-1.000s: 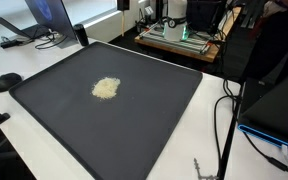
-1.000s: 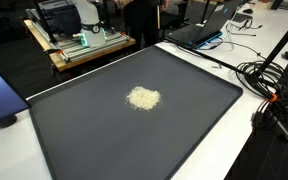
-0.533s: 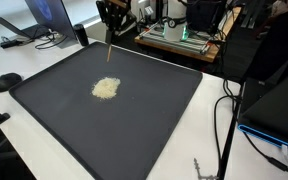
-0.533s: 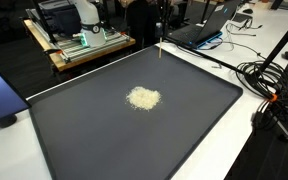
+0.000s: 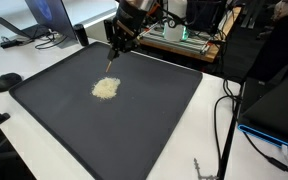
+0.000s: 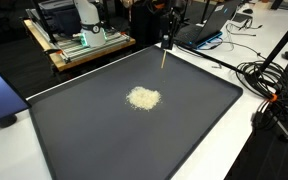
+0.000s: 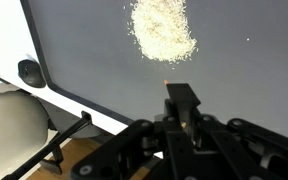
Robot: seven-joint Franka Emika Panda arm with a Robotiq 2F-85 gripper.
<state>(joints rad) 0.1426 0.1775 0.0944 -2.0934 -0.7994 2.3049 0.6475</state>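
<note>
fingers (image 5: 118, 40): clenched around a thin stick (image 5: 110, 58) that hangs point-down | thin stick: over the black mat (image 5: 164, 110), near its far edge; cannot tell if the tip touches | grain pile (image 5: 105, 88): pale, at the mat's middle, near the stick's tip but apart from it | black mat: lying on the white table (image 5: 19, 62)

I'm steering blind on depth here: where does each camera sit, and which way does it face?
Exterior view: above a near corner of the dark mat, facing across to cluttered benches; the gripper shows at the far edge, holding a thin stick.
Exterior view: above another side of the mat, facing the benches; gripper and stick at top.
Wrist view: on the wrist, looking down past the fingers onto the mat.
Shared: all three show the pale grain pile.
</note>
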